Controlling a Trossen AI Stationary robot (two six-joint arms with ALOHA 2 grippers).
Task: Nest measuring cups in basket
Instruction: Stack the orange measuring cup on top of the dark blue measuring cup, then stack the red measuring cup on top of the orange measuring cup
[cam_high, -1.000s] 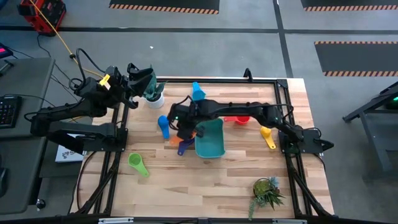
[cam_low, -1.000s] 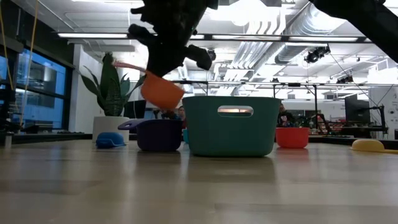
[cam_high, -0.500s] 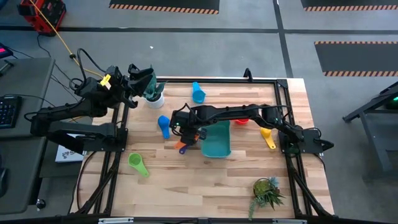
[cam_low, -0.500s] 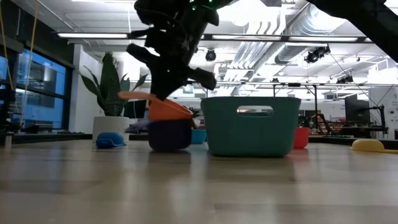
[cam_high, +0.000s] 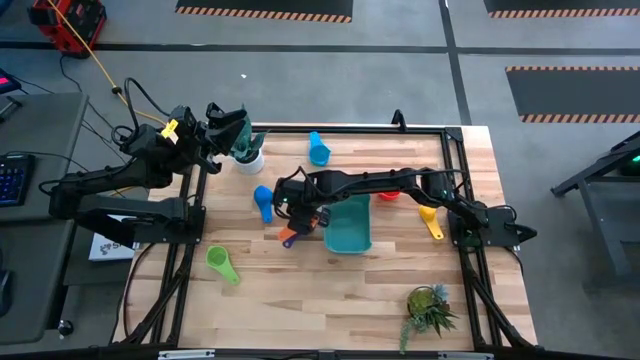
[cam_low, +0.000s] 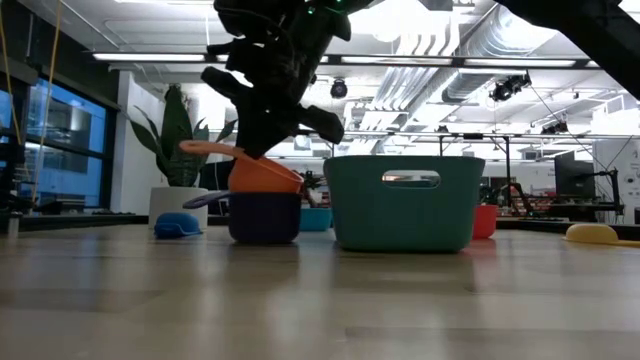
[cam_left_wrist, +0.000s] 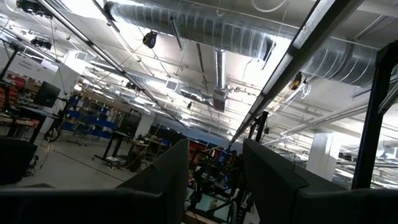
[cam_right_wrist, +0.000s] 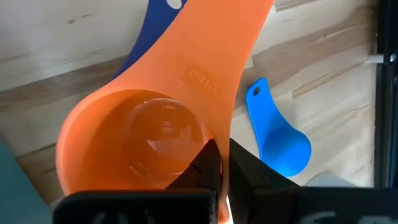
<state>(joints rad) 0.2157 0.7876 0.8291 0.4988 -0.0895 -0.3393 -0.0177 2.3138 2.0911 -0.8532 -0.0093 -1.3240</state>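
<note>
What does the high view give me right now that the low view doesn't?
Only the high view shows the green cup, the waiting left gripper by the white pot, and the potted plant.
Only the low view shows the orange cup seated in the dark purple cup, beside the basket.
Both show the right gripper shut on the orange cup.

From above I see the pale wooden plank desk (cam_high: 330, 290) with a small leafy green plant (cam_high: 430, 306) lying near its front right corner. A white plant pot (cam_high: 250, 160) sits at the far left corner. A red case (cam_high: 68, 22) rests on the grey floor beyond. Across the desk, a tall potted plant (cam_low: 180, 140) stands by blue-lit windows (cam_low: 62, 135).
</note>
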